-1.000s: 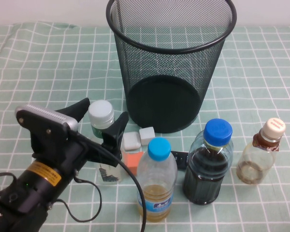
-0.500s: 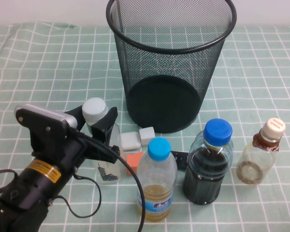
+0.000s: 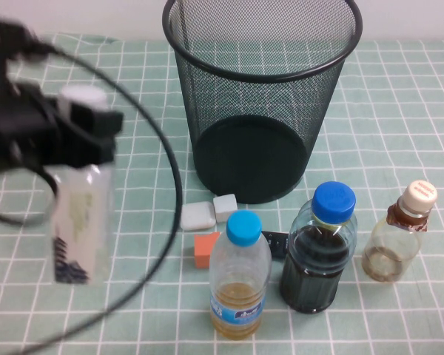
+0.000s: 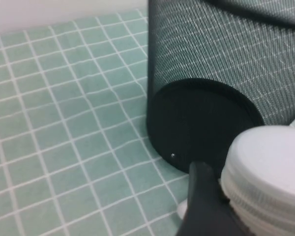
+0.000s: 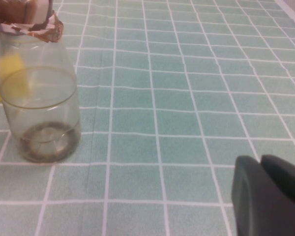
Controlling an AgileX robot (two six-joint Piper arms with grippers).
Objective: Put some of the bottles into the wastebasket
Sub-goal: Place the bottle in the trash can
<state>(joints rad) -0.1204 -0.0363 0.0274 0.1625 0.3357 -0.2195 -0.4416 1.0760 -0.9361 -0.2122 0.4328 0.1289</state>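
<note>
Your left end effector (image 3: 78, 126) pinches the white-capped bottle (image 3: 78, 207) aloft, left of the wastebasket (image 3: 263, 44); swinging fast could clip the rim. Right end effector (image 5: 270, 196): empty

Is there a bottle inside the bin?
No, the bin holds nothing; the left end effector holds one bottle beside it.

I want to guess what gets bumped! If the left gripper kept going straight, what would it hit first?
Probably the wastebasket. The left gripper, shut on the white-capped bottle, faces its lower wall, though depth is unclear.
</note>
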